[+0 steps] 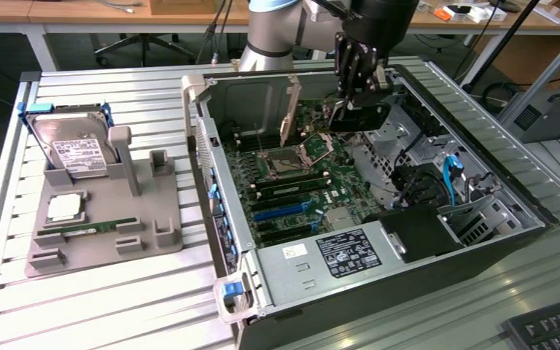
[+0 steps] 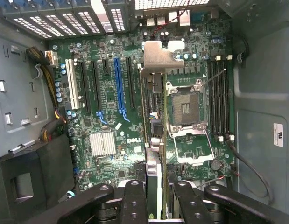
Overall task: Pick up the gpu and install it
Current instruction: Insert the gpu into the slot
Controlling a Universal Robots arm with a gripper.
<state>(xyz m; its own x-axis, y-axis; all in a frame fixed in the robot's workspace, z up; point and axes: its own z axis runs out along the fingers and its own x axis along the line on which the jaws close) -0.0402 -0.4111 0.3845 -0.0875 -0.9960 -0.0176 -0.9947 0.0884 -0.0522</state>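
We see the claw clamped on the graphics card, held on edge above the motherboard. Long axis runs straight out from the claw, bracket end farthest, toward the rear vents. Risk, we think: card sits beside the blue slot, nearer the processor socket; lowering misaligned could jam or bend pins.

light: bright, even, from overhead
table: evenly lit, soft shadows
computer case: inside shaded, sides darkest
glare: pale shine on the gpu bracket
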